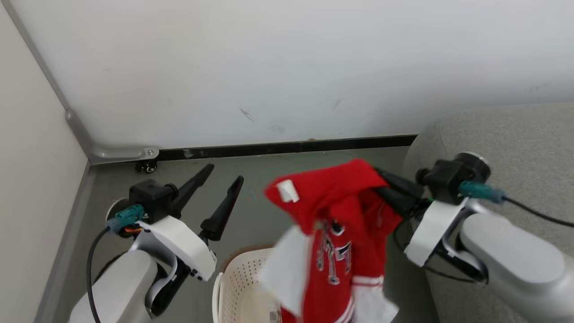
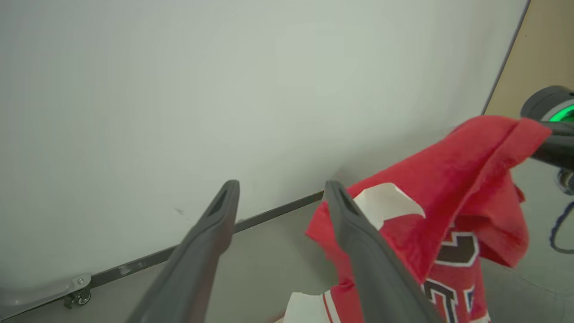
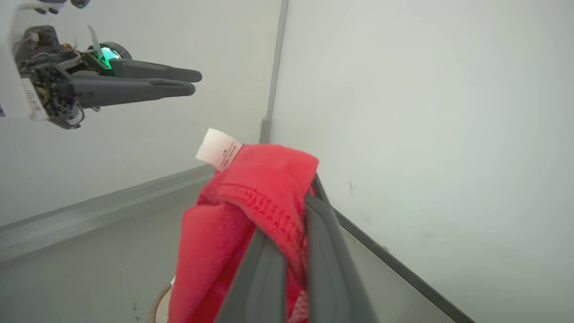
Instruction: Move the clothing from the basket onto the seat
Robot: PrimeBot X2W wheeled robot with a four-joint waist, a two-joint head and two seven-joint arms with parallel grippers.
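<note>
The clothing (image 1: 341,202) is a red garment with white striped trim, dark lettering and a white tag. It hangs in the air above the basket (image 1: 233,278), a cream perforated tub with a brown rim at the bottom of the head view. My right gripper (image 1: 381,179) is shut on the garment's upper edge, its fingertips buried in the cloth (image 3: 251,193). My left gripper (image 1: 225,174) stands open and empty to the left of the garment (image 2: 448,179), clear of it. The light-grey seat (image 1: 515,134) lies to the right, under my right arm.
A white wall with a black baseboard (image 1: 287,147) stands close ahead. A beige panel closes the left side, with a metal corner bracket and a small caster (image 1: 145,166) at its foot. Grey floor lies between the wall and the basket.
</note>
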